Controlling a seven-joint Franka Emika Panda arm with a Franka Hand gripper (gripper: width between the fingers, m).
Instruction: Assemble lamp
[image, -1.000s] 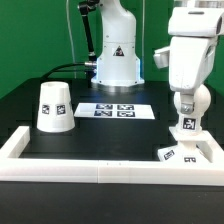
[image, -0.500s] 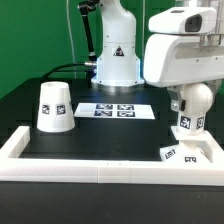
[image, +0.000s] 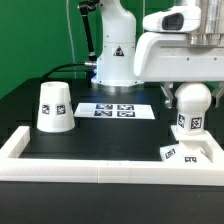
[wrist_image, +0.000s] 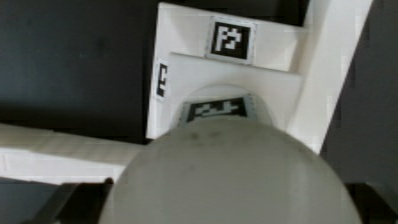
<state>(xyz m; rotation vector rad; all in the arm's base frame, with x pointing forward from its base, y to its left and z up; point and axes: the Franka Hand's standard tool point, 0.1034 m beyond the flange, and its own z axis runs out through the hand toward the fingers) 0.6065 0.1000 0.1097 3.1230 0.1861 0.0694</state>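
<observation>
Bulb upright on base, beside white rail; shade well apart.

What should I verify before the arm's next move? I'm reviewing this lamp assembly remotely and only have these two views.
1. Bulb seated upright on the base: ok, it stands straight in the exterior view.
2. Gripper clear of the bulb: no, in the exterior view the fingers are closed around its round top.
3. Shade reachable: ok, it stands alone, wide end down, toward the exterior view's left.
4. Bulb fully fastened in its socket: cannot tell.
5. Wrist camera centred over the bulb: no, the round top fills only the lower middle of the wrist view.
</observation>
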